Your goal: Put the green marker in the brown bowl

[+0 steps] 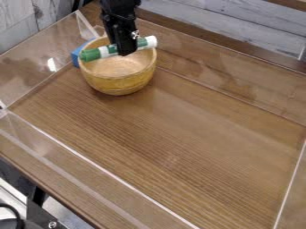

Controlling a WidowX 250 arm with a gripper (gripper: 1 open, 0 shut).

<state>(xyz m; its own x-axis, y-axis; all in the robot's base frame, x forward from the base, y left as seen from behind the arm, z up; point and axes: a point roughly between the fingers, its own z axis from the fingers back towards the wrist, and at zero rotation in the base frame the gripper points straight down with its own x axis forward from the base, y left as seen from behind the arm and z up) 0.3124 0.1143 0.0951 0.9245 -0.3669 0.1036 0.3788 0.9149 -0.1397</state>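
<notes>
The brown bowl (120, 75) stands at the far left of the wooden table. The green marker (91, 53) lies nearly level across the bowl's back rim, with its white-labelled part (142, 43) sticking out to the right. My black gripper (121, 46) points straight down over the bowl. Its fingers are closed around the marker's middle, which they hide. Whether the marker rests on the rim or hangs just above it I cannot tell.
Clear plastic walls (24, 134) fence the table on all sides. A small blue thing (75, 61) shows at the bowl's left rim. The wood-grain tabletop (180, 143) stretches out in front and to the right of the bowl.
</notes>
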